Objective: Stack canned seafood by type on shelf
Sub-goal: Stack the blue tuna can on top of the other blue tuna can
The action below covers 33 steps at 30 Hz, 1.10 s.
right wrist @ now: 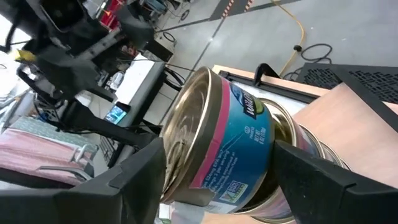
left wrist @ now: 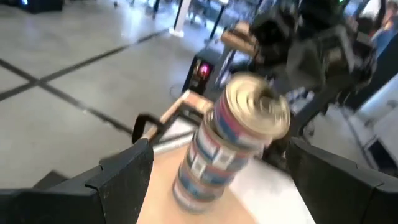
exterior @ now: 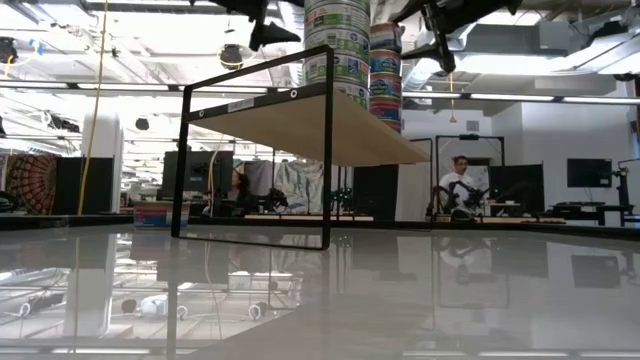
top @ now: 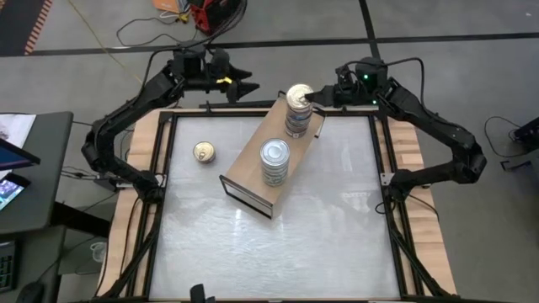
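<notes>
Room: from the low view, a large open workspace with bright ceiling lights, dark screens, other work benches and a seated person (exterior: 461, 182) far behind the table; from above, grey floor with dark seams and loose cables beyond the far edge.
Table (top: 278, 252): white glossy top inside a black frame with pale wooden rails along both sides; its near half is bare and mirrors the room.
Shelf (top: 253, 164): light tan plywood box lying at an angle on the far half of the table, its dark-edged side facing the near left.
Gold-lid stack (top: 298, 114): tins with blue and pink labels piled at the shelf's far end.
Silver-lid stack (top: 274, 161): tins with green and white labels piled near the shelf's middle, apart from the gold stack.
Lone tin (top: 204, 152): gold lid, on the white top left of the shelf, not touching it.
Right gripper (right wrist: 214, 186): at the top of the gold-lid stack, fingers spread on either side of the tilted topmost tin (right wrist: 214, 143); I cannot tell whether they press it.
Left gripper (top: 244, 87): fingers wide apart, grasping nothing, above the table's far edge, left of the gold stack.
</notes>
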Tool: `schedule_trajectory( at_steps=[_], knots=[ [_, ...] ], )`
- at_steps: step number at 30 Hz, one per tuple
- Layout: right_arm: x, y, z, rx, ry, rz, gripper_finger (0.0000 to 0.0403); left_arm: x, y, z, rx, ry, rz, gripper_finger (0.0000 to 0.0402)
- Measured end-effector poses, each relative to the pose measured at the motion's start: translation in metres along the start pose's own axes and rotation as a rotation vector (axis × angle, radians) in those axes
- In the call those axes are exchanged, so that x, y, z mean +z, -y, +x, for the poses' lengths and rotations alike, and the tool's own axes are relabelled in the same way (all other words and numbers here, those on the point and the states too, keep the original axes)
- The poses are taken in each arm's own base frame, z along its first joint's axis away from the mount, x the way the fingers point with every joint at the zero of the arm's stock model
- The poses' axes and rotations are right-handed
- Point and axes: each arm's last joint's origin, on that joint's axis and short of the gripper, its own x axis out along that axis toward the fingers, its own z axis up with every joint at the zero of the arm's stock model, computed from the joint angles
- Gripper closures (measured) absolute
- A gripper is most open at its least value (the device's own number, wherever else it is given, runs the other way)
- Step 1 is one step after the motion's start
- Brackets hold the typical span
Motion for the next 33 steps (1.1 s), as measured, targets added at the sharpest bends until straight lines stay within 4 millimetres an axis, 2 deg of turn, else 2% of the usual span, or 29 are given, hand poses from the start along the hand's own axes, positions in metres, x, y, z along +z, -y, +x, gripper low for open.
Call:
schedule_trajectory(
  at_steps=[4, 9, 15, 20, 24, 27, 30, 33],
  knots=[
    [0.000, -0.001, -0.002, -0.015, -0.016, -0.001, 0.0092, -0.005, 0.003, -0.010, 0.029, -0.067, 0.036, 0.0049],
    [-0.002, 0.002, -0.003, -0.054, -0.042, 0.016, 0.0092, 0.000, 0.009, -0.021, 0.027, -0.039, 0.085, 0.0049],
    [-0.003, 0.003, -0.003, -0.059, -0.046, 0.018, 0.0092, 0.000, 0.009, -0.021, 0.030, -0.044, 0.056, 0.0049],
    [-0.004, 0.000, -0.010, -0.061, -0.046, 0.018, 0.0092, -0.012, 0.007, -0.023, 0.050, -0.155, 0.020, 0.0049],
    [-0.004, -0.004, -0.027, -0.068, -0.024, -0.010, 0.0092, -0.023, 0.007, -0.032, 0.064, -0.276, 0.055, 0.0049],
    [-0.003, -0.011, -0.047, -0.063, 0.034, -0.045, 0.0092, -0.027, 0.010, -0.040, 0.054, -0.284, 0.112, 0.0057],
    [-0.003, -0.017, -0.067, -0.086, 0.108, -0.092, 0.0092, -0.044, 0.009, -0.047, 0.054, -0.273, 0.127, 0.0073],
    [-0.007, -0.021, -0.083, -0.149, 0.165, -0.143, 0.0092, -0.074, -0.001, -0.053, 0.128, -0.286, 0.071, 0.0087]
  ],
)
